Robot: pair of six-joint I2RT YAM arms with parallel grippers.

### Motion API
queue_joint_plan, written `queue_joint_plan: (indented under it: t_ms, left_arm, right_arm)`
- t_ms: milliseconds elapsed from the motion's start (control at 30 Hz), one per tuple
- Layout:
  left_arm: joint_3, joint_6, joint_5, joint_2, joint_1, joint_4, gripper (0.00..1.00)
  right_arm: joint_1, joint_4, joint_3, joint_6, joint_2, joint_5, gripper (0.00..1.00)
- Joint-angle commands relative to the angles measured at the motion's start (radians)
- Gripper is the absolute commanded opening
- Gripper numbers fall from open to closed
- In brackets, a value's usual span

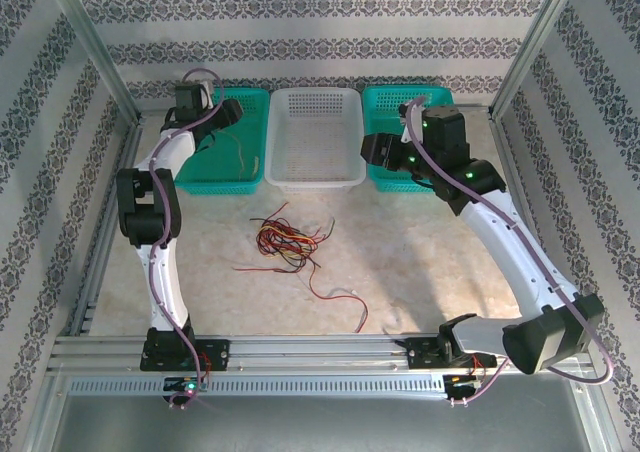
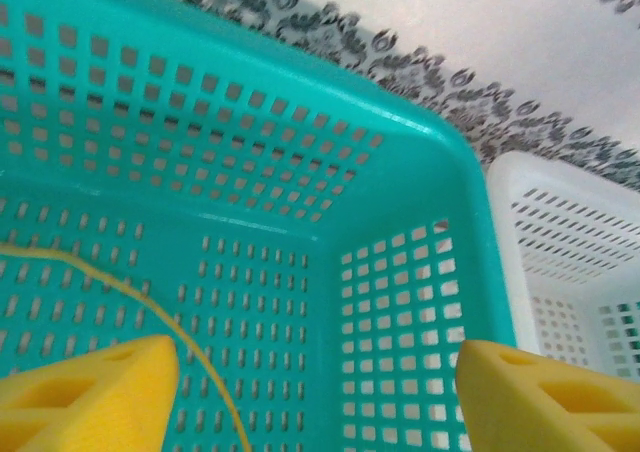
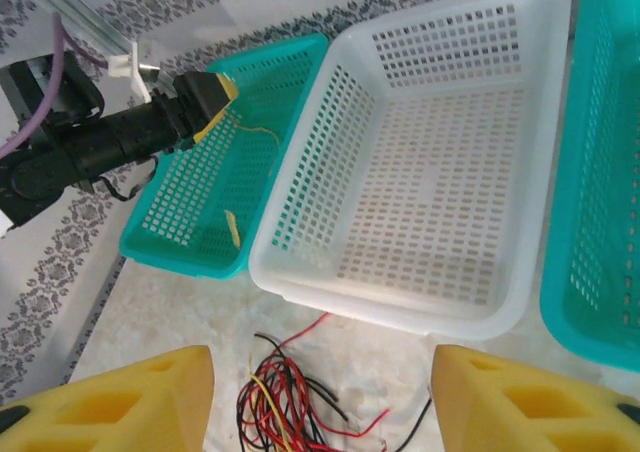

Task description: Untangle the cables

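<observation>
Lift wide, empty left claw (image 2: 318,397) clear of yellow cable (image 2: 120,284) in teal basket (image 2: 400,162); bring wide right claw (image 3: 322,397) onto one outer strand of cables (image 1: 287,240).

Bare tabletop (image 1: 420,262) around cables (image 1: 285,240) (central heap); baskets (image 1: 315,182) wall off far edge.

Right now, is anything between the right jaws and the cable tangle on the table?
Nothing visible. The right jaws stand open and empty by the white basket. The cable tangle lies loose on the bare table in front of that basket. The left arm is off over the left teal basket, out of the path.
</observation>
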Motion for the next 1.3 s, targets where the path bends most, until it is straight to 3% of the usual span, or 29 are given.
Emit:
queue_joint_plan:
  t_ms: [0,67,167,200,233,367,433,500,600,667,733,833,900,1067,1167,1267]
  left_arm:
    - [-0.030,0.008,-0.082,-0.129,-0.035,-0.004,0.75]
    - [-0.050,-0.017,-0.127,-0.192,-0.052,-0.052,0.74]
    - [-0.099,-0.034,-0.162,-0.301,-0.104,-0.108,0.71]
    - [-0.114,-0.031,-0.181,-0.340,-0.132,-0.134,0.71]
    - [-0.121,-0.029,-0.192,-0.374,-0.163,-0.172,0.71]
    - [-0.140,-0.073,-0.164,-0.478,-0.257,-0.304,0.70]
    - [-0.171,-0.073,-0.161,-0.537,-0.300,-0.366,0.68]
    - [-0.222,-0.082,-0.197,-0.607,-0.332,-0.402,0.68]
    - [-0.375,-0.153,-0.167,-0.727,-0.343,-0.351,0.68]
    - [-0.459,-0.174,-0.129,-0.780,-0.342,-0.331,0.66]
    - [-0.539,-0.189,-0.092,-0.811,-0.343,-0.333,0.63]
    - [-0.634,-0.229,-0.003,-0.834,-0.343,-0.370,0.53]
    - [-0.746,-0.262,0.058,-0.877,-0.347,-0.305,0.50]
    - [-1.017,-0.356,0.095,-1.004,-0.352,-0.144,0.47]
    - [-1.039,-0.332,0.115,-1.042,-0.358,-0.233,0.45]
    - [-1.023,-0.285,0.062,-1.111,-0.361,-0.342,0.46]
  right_arm:
    - [0.022,-0.067,0.020,-0.046,0.001,0.051,0.63]
    - [0.036,-0.101,0.012,-0.065,0.005,0.091,0.65]
    - [0.062,-0.153,-0.011,-0.076,0.017,0.216,0.78]
    - [0.074,-0.178,-0.014,-0.066,0.025,0.285,0.95]
    - [0.093,-0.205,-0.017,-0.052,0.035,0.372,0.98]
    - [0.204,-0.294,-0.002,-0.040,0.088,0.624,0.98]
    - [0.264,-0.241,-0.051,-0.070,0.061,0.671,0.99]
    - [0.285,-0.152,-0.147,-0.057,0.002,0.615,0.98]
    - [0.235,-0.105,-0.203,-0.017,-0.039,0.284,0.98]
    - [0.233,-0.115,-0.216,0.017,-0.020,0.170,0.98]
    - [0.247,-0.111,-0.233,0.048,0.014,0.091,0.91]
    - [0.266,-0.102,-0.245,0.142,0.058,0.057,0.82]
    - [0.281,-0.100,-0.251,0.181,0.072,0.054,0.80]
    - [0.377,-0.150,-0.318,0.237,0.086,0.185,0.80]
    - [0.455,-0.147,-0.352,0.277,0.111,0.195,0.78]
    - [0.545,-0.151,-0.333,0.269,0.185,0.209,0.72]
